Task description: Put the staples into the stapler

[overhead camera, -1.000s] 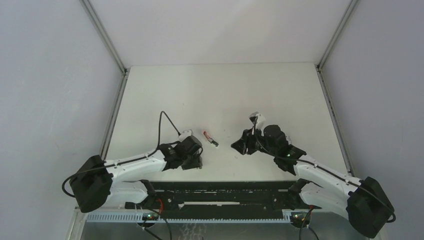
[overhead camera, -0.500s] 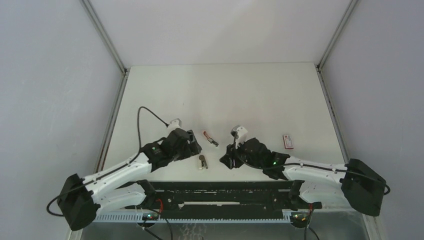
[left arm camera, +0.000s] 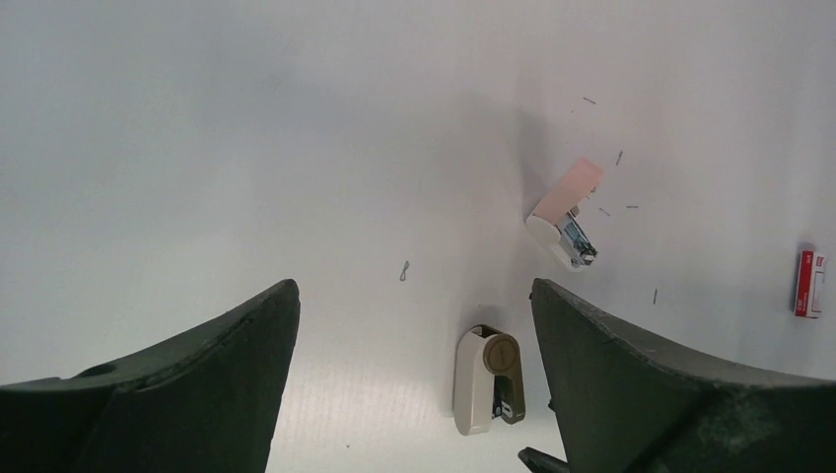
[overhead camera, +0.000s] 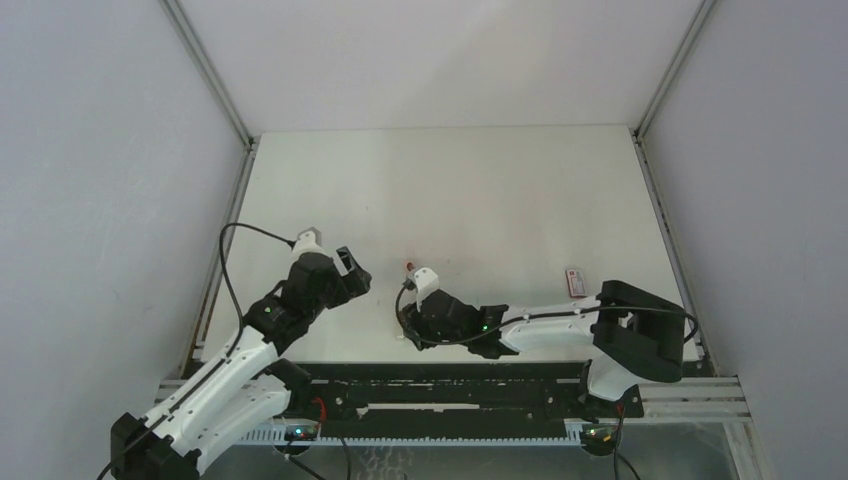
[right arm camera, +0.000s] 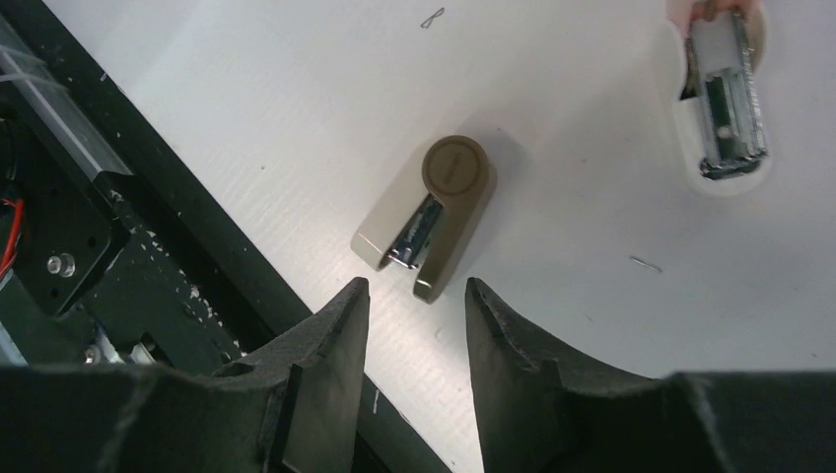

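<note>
From above, the left tool hangs spread over the desk, left of the pink stapler. The right tool sits low, just on the near side of the stapler.

Left wrist: the stapler lies open, with a second, beige stapler near it but apart.

Right wrist: the right tool, slightly parted and empty, hovers by the beige stapler.

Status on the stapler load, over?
Left hand open, empty. Right hand open, poised at beige stapler. Stapler lying open nearby. Stray staples and a red-and-white box around.
</note>
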